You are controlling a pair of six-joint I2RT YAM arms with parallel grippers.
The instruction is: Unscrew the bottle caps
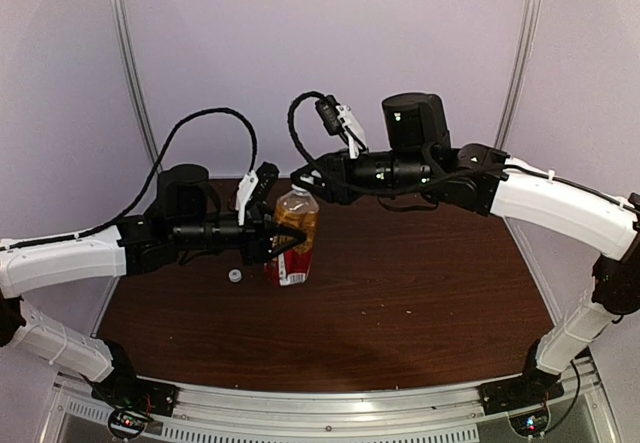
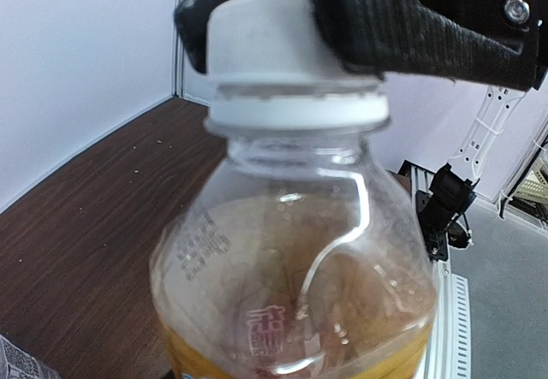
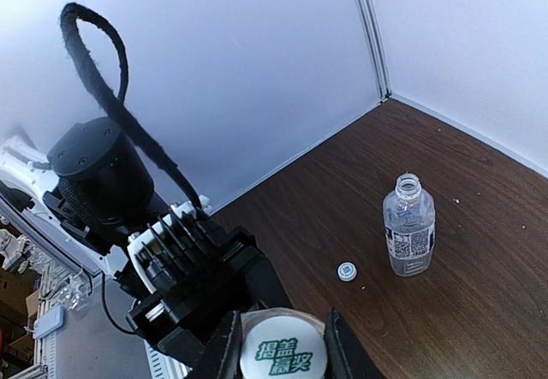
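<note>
The amber bottle [image 1: 296,225] with its red-white label is held up above the table. My left gripper [image 1: 285,245] is shut on its body; its own fingers are hidden in the left wrist view, where the bottle [image 2: 291,285] fills the frame. My right gripper [image 1: 305,181] comes from the right and is shut on the bottle's white cap [image 3: 282,355], a finger on each side. The cap [image 2: 282,45] sits on the neck. The clear bottle [image 3: 408,238] stands open, apart from both grippers, with its loose white cap [image 3: 346,270] on the table beside it.
The loose cap also shows in the top view [image 1: 234,276], left of the amber bottle. The dark wooden table [image 1: 420,293] is walled by pale panels at the back and sides. A cable loops above the right wrist [image 1: 300,123].
</note>
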